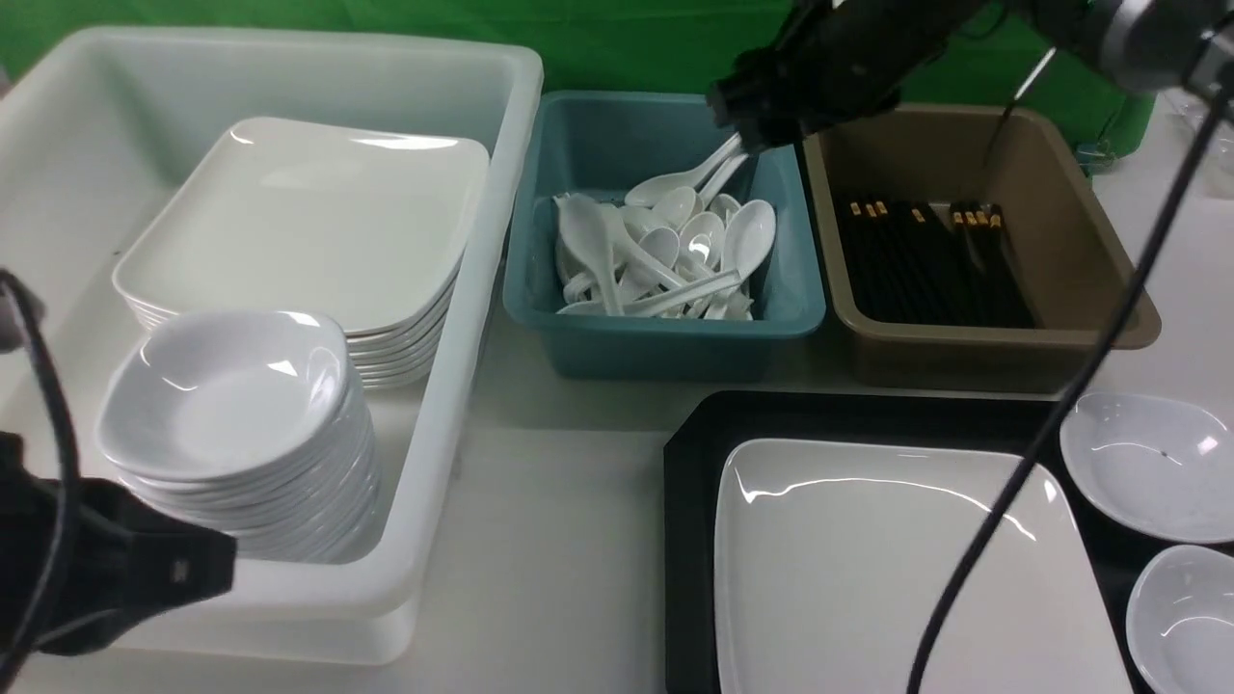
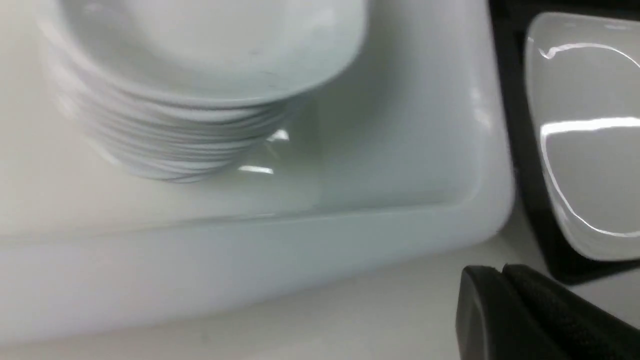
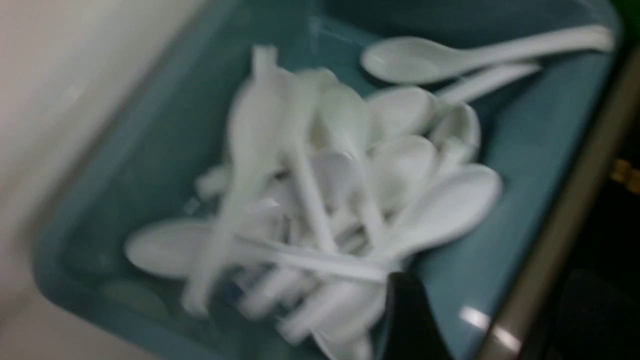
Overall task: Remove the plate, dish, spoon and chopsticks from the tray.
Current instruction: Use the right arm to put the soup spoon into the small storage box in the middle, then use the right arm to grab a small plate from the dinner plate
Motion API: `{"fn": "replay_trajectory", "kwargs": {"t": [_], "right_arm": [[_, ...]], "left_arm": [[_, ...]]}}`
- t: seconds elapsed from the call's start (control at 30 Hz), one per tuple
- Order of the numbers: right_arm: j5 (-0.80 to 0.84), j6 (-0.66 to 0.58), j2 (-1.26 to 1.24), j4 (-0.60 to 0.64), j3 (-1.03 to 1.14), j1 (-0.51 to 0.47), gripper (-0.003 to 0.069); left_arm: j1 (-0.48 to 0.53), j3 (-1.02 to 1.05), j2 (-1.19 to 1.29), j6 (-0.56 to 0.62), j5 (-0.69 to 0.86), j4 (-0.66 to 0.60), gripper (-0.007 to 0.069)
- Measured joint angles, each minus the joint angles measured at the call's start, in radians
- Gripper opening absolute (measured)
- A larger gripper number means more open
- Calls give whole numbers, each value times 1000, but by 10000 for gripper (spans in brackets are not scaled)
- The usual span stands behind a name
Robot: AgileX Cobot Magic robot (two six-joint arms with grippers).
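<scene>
Clearing looks half done: beyond the tray (image 1: 686, 540), spoons (image 1: 665, 249) fill the teal tub (image 1: 675, 352) and chopsticks (image 1: 916, 265) the brown tub (image 1: 964, 359), the plate (image 1: 887, 569) and 2 dishes (image 1: 1147, 463) sit on the tray, and the right gripper (image 1: 750, 135) beyond it is partly open and the left gripper (image 2: 502, 287) well left of it is closed.

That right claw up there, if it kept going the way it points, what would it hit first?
Most likely the heap of white spoons in the teal tub, which the right gripper points down into. The wrist picture is blurred, so which spoon is unclear.
</scene>
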Motion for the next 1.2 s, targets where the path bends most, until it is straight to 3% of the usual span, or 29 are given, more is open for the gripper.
{"fn": "replay_trajectory", "kwargs": {"t": [0.07, 0.17, 0.2, 0.27, 0.37, 0.4, 0.47, 0.57, 0.8, 0.97, 1.07, 1.2], "right_arm": [[162, -18, -84, -120, -3, -18, 108], [215, -25, -138, -143, -3, -51, 44], [215, -26, -191, -132, 19, -96, 21], [215, -27, -224, -116, 45, -119, 17], [215, -31, -359, -66, 207, -196, 16], [215, -31, -368, -65, 219, -196, 16], [211, -41, -504, -53, 422, -244, 16], [186, -43, -637, -47, 638, -281, 15], [132, -59, -920, -6, 1063, -347, 15], [75, -43, -952, 10, 1241, -395, 15], [-44, -52, -900, 51, 1358, -423, 22], [-82, -82, -808, 86, 1397, -401, 163]], "left_arm": [[-84, 0, 49, 9, -25, -9, 1], [-184, -1, 101, -11, -60, -5, 1], [-264, -16, 143, -53, -80, 22, 1], [-327, -31, 179, -93, -87, 49, 1], [-511, -123, 304, -190, -101, 149, 1], [-511, -129, 304, -194, -101, 154, 1], [-625, -222, 423, -230, -101, 214, 1], [-677, -324, 534, -235, -89, 232, 1], [-701, -516, 750, -238, -67, 236, 1], [-701, -538, 779, -238, -68, 239, 1], [-701, -538, 779, -238, -64, 247, 1], [-701, -539, 779, -258, -34, 270, 6]]}}
